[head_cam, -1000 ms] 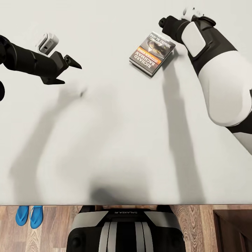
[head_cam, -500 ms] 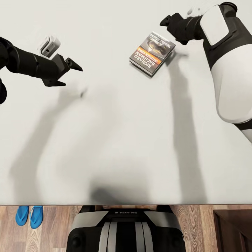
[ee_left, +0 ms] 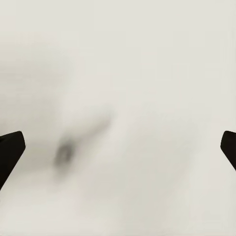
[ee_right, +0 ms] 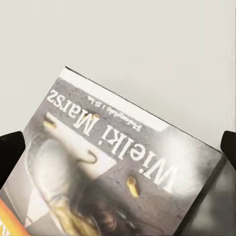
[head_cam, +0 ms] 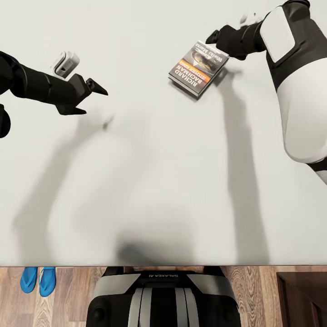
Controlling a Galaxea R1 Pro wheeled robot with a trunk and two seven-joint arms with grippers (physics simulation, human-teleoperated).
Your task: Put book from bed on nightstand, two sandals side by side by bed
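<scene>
Small thin paperback book [head_cam: 198, 68] with dark grey cover, pale picture, orange band and white lettering: flat on the plain white matte mattress top of the large bed [head_cam: 154, 181], cover up, in the far right part as the head camera sees it. Long axis diagonal, running from the near-left corner toward the far-right corner; short edge with pale page block facing the near side. Lettering upside down from the robot's side, the author name at the nearer end, the title at the farther end. From the right wrist camera, the book [ee_right: 113, 172] close up, glossy cover, sharp rectangular corners, title end nearest, a soft shadow along one edge.

Right gripper [head_cam: 217, 37], black and angular, on a white and black arm, hovering just beside the book's far corner; from its wrist camera, finger tips [ee_right: 11, 152] at both edges of the frame, spread wide, nothing between them but the book below.

Left gripper [head_cam: 93, 97], black, pointed fingers, well apart from the book over bare mattress; jaws wide apart, empty, a blurred shadow on the sheet beneath.

Pair of bright blue flat flip-flop sandals [head_cam: 38, 280] side by side on the brown wood-grain floor [head_cam: 68, 295], just beside the bed's near edge. Dark brown glossy nightstand [head_cam: 302, 297] at the near right corner of the bed.
</scene>
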